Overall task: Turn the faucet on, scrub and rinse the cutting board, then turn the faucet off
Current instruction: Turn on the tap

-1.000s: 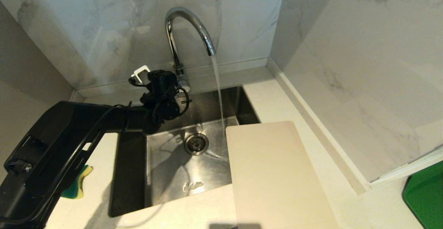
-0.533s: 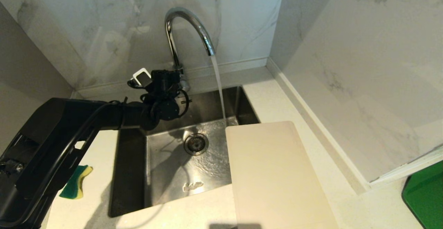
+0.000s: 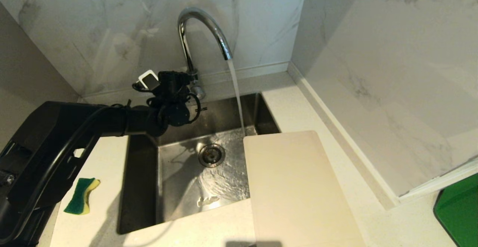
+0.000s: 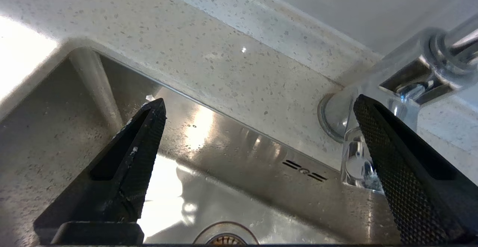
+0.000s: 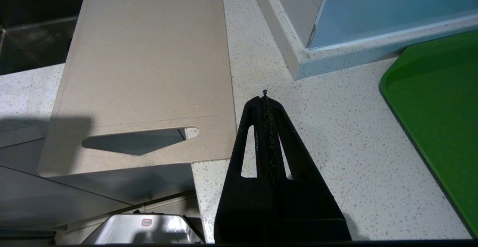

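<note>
The left arm (image 3: 93, 124) reached in from the left side, stretched forward and level, wrist bent at the far end. The left gripper (image 4: 257, 109) had its jaws spread wide, nothing between the two black ridged fingers (image 4: 138, 153). The right gripper (image 5: 266, 101) hung parked, jaws pressed tight together, pointing forward and down.

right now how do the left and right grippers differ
The left gripper stands open with its jaws wide apart; the right gripper is shut, fingers pressed together. The left one is over the back of the sink, beside the base of the faucet; the right one hangs over the counter next to the cutting board. Both are black and hold nothing.
</note>
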